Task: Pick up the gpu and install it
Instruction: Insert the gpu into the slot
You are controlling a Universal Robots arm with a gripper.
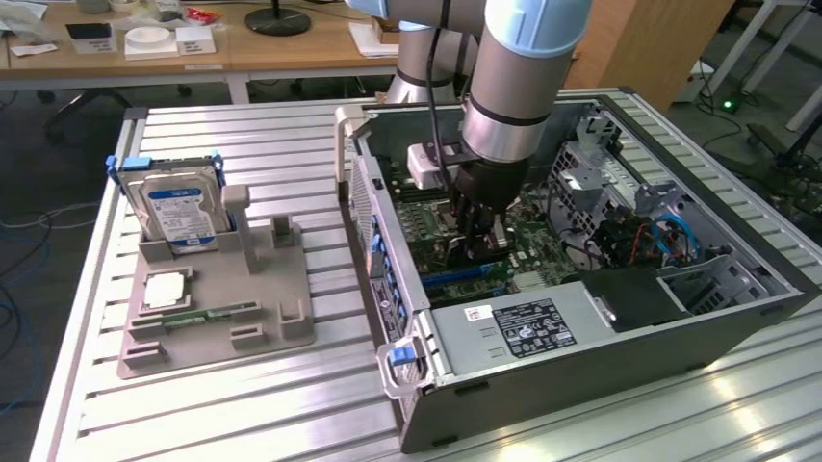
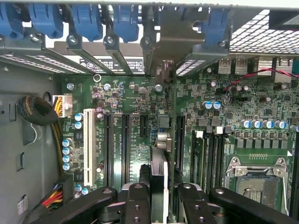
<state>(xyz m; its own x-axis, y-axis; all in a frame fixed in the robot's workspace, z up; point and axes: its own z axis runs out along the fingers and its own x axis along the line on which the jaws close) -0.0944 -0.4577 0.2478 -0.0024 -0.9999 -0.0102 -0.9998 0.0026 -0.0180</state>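
The tool [image 2: 161, 198], nearest the wrist camera, has its dark fingers [image 2: 138, 200] drawn in on either side of the gpu [image 2: 160, 172], gripping the card edge-on. The tabletop [image 1: 231, 135] carries the open computer case [image 1: 603, 337] along its edge at the exterior view's right, and the arm [image 1: 514, 87] reaches down into it. Inside, the gpu stands upright over the motherboard [image 2: 121, 93], in line with a long slot, its bracket [image 2: 163, 65] at the case's rear openings. I cannot tell whether it is seated. The card looks light, thin and stiff but fragile. It is best held by both flat faces near the top edge, clear of the contacts. The jaws stand only the card's thickness apart.
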